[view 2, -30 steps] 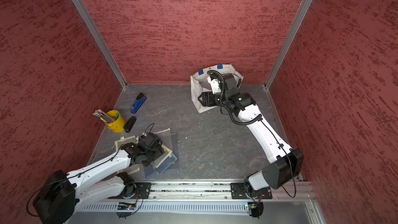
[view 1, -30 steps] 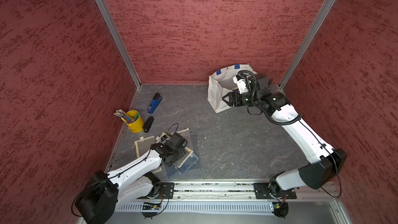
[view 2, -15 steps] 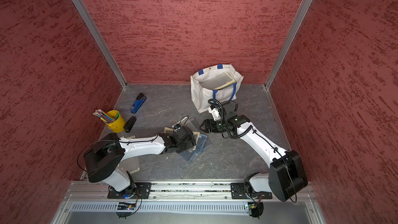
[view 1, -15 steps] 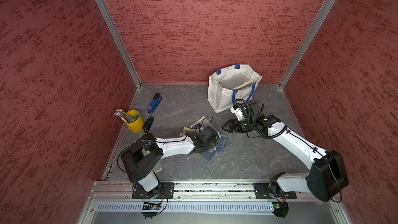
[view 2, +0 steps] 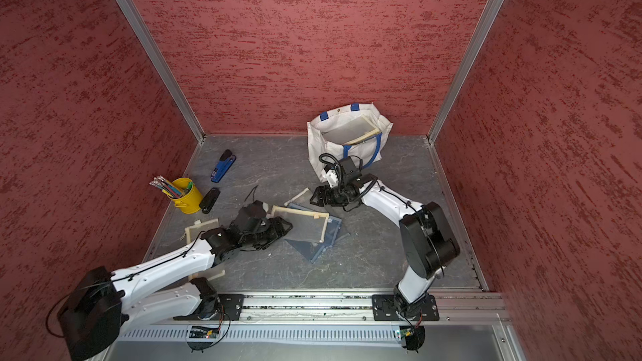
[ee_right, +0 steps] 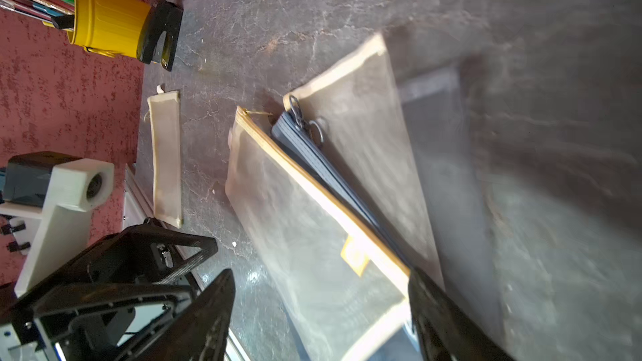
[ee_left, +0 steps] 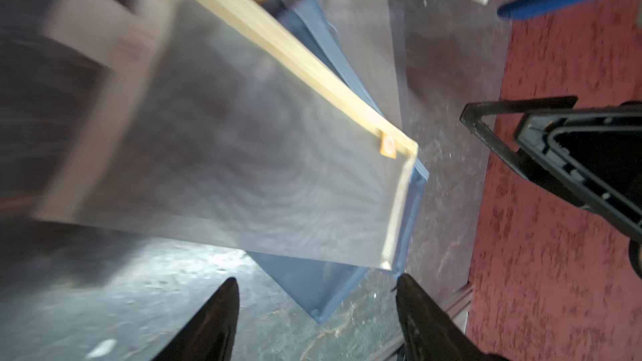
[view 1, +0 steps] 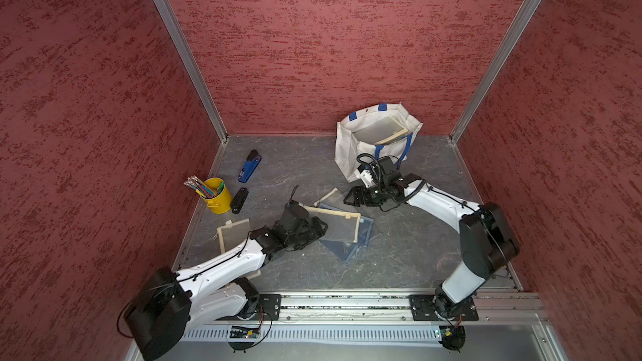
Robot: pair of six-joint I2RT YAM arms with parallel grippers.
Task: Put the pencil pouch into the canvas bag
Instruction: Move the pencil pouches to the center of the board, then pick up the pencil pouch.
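Note:
A mesh pencil pouch (view 1: 338, 227) with beige trim lies on top of a blue pouch (view 1: 351, 250) and another beige one (view 1: 330, 197) mid-table. My left gripper (view 1: 319, 229) is open at the pile's left edge; in the left wrist view the left gripper (ee_left: 318, 286) has the blue pouch's (ee_left: 312, 289) corner just ahead of its fingertips. My right gripper (view 1: 349, 197) is open at the pile's far edge, and in the right wrist view the right gripper (ee_right: 321, 277) straddles the top pouch's (ee_right: 305, 237) end. The off-white canvas bag (view 1: 347, 149) stands open at the back with a mesh pouch (view 1: 378, 130) inside.
A yellow pencil bucket (view 1: 218, 197), a black stapler (view 1: 239, 200) and a blue stapler (view 1: 249, 166) sit near the left wall. A small beige pouch (view 1: 233, 234) lies beside my left arm. Red walls enclose the table on three sides.
The right gripper has left the canvas bag and come down to the pouch pile. The pile has shifted from the front left to mid-table, with the left gripper drawn back to its left edge.

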